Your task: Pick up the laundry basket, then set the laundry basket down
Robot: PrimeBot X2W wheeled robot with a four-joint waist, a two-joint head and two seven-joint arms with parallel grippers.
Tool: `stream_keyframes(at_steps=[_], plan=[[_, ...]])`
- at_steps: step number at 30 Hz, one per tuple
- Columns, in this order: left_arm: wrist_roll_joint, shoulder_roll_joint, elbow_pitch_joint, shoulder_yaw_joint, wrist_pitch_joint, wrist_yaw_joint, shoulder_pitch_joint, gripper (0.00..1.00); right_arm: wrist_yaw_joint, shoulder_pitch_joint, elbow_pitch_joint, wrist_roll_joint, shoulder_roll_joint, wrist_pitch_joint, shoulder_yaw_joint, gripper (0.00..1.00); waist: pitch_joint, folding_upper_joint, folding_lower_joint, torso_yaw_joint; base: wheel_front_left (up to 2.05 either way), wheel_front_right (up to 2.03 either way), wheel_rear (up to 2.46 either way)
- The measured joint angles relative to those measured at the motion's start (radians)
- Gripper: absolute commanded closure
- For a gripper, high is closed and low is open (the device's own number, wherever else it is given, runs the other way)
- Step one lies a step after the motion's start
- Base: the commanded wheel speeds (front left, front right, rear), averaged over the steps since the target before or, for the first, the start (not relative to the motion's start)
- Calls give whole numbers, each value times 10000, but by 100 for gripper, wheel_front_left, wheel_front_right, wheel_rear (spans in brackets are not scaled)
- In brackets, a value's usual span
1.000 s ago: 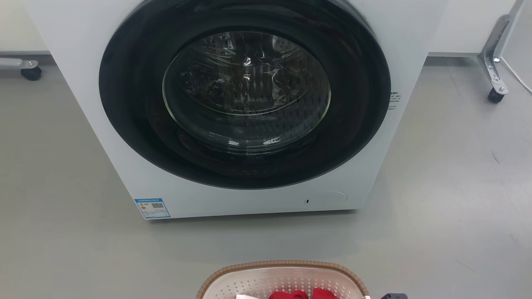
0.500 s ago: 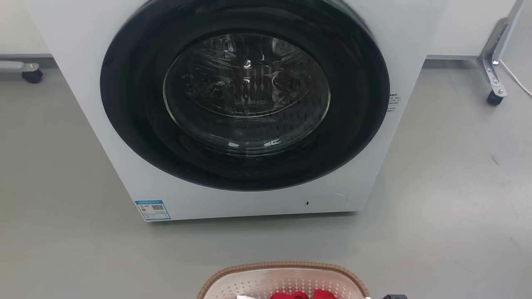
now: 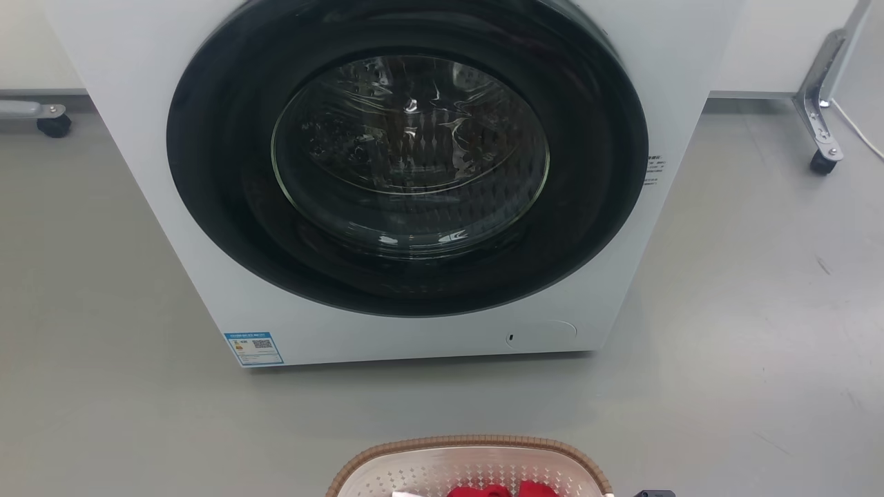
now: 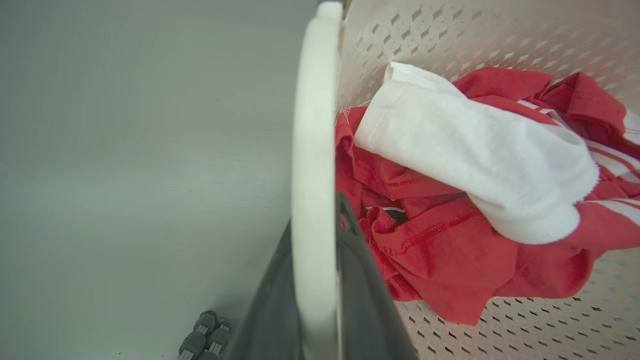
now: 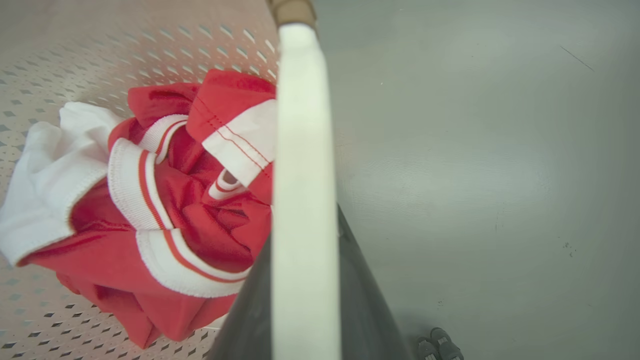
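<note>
The laundry basket (image 3: 469,459) shows at the bottom middle of the head view, cream and perforated, with a brown woven rim. Red and white clothes (image 4: 475,200) lie inside it. In the left wrist view, my left gripper (image 4: 315,217) is shut on the basket's white loop handle (image 4: 312,150), one dark finger on each side. In the right wrist view, my right gripper (image 5: 305,225) is shut the same way on the other white handle (image 5: 302,125). I cannot tell whether the basket touches the floor.
A white washing machine (image 3: 621,55) with its dark round door (image 3: 407,172) shut stands just beyond the basket. A metal leg on a caster (image 3: 822,117) stands at the far right, another caster (image 3: 52,125) at the far left. Grey floor lies on both sides.
The head view has shifted down very slightly, a camera move. The basket and both grips look unchanged.
</note>
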Motion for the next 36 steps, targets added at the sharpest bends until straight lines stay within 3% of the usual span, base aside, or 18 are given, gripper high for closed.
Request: stream_keyframes(at_steps=[9, 20, 36], plan=[[-59, 23, -8, 6, -73, 4, -65, 100, 0, -113, -12, 125, -2, -173, 140, 100, 343, 0, 0, -11, 0, 0, 0], [-132, 119, -23, 368, -337, 90, -1444, 100, -4, -1745, -169, 125, -56, -341, 144, 100, 1282, 0, 2, -6, 0, 0, 0], [13, 226, -111, 497, -554, 96, -3677, 100, -4, -4168, 198, 15, -79, -727, -98, 100, 3643, 1, 3, 32, 0, 0, 0]])
